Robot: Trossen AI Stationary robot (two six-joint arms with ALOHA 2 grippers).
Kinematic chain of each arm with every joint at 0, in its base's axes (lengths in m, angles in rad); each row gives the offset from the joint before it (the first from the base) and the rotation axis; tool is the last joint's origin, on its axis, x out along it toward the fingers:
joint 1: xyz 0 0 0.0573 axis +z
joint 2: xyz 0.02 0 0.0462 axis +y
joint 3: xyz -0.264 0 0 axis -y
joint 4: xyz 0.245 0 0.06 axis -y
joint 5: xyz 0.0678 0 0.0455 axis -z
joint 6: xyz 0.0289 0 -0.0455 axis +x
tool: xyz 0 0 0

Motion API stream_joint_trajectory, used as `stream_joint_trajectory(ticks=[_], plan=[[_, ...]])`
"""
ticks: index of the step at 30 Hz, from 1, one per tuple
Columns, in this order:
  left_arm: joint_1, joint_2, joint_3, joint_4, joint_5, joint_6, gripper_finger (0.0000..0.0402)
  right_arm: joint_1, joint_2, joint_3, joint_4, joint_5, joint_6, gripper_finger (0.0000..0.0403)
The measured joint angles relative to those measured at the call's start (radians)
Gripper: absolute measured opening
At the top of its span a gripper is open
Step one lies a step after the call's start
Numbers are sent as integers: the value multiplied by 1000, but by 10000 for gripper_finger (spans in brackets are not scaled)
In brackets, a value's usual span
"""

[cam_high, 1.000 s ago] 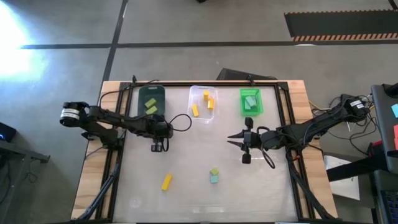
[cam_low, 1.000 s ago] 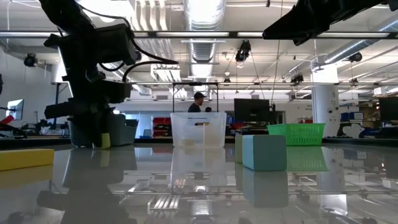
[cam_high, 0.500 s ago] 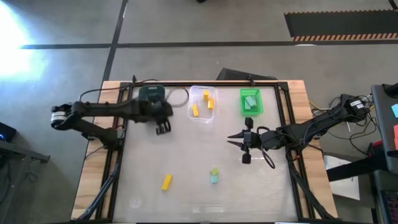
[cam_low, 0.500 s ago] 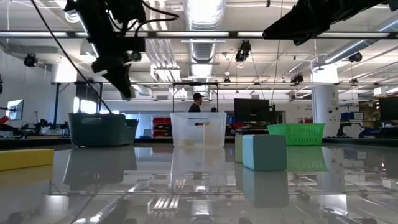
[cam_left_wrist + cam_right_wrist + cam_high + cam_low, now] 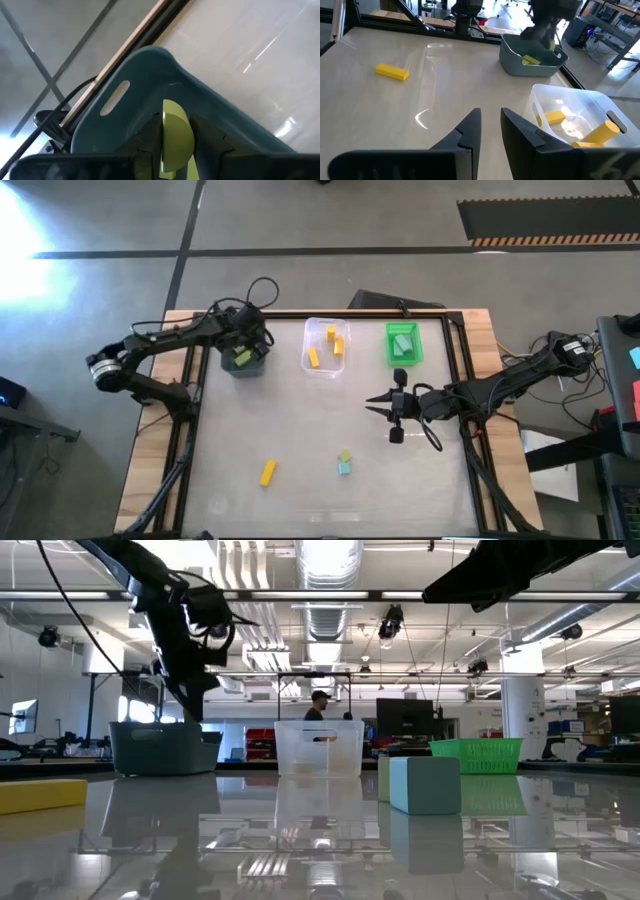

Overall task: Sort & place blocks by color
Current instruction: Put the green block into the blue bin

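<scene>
We see the left gripper (image 5: 243, 352) poised over the dark teal bin (image 5: 247, 366) at about ten o'clock on the table (image 5: 300, 480). In the left wrist view its fingers (image 5: 148, 137) close on a pale yellow-green block (image 5: 174, 136) with a rounded top, directly above the bin's smooth moulded plastic wall and its slotted handle. The right wrist view shows another yellow-green piece (image 5: 531, 60) lying inside that bin.

The right gripper (image 5: 384, 406) hangs above bare table at about three o'clock, near the middle. Its fingers (image 5: 470, 131) stand narrowly apart and hold nothing.

The clear bin (image 5: 327, 346) at twelve o'clock is translucent and glossy; it holds three yellow blocks (image 5: 313, 357). Beside it, at one o'clock, the bright green bin (image 5: 404, 344) has a basket-like mesh wall and holds mint pieces (image 5: 403, 342).

On the open table a yellow bar (image 5: 267, 472) lies at seven o'clock, well apart from both grippers. At about six o'clock a teal-mint cube (image 5: 344, 467) sits touching a yellow-green cube (image 5: 345, 455); in the low view both are matte and square-edged. The table top is shiny and mirrors the bins.
</scene>
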Motion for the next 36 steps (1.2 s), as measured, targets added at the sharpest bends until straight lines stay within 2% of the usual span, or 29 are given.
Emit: stream_joint_trajectory(ticks=[8, 16, 20, 25, 31, 36], plan=[[8, 63, -5, 24, -46, 3, 118, 0, 0, 0, 0, -1, 2, 66], [8, 49, -5, 21, -46, 5, 157, 0, 0, 0, -8, -2, 24, 66], [-29, 1, 4, 11, 16, -37, 163, 0, 0, 4, -9, -11, 84, 66], [-154, -86, -7, 88, 107, -169, 164, 8, -1, 9, -8, -158, 154, 66], [-383, -151, -9, 161, 105, -239, 164, 54, -1, 25, -54, -159, 193, 66], [-549, -171, -9, 243, 104, -241, 164, 66, -1, 124, -287, -160, 209, 66]])
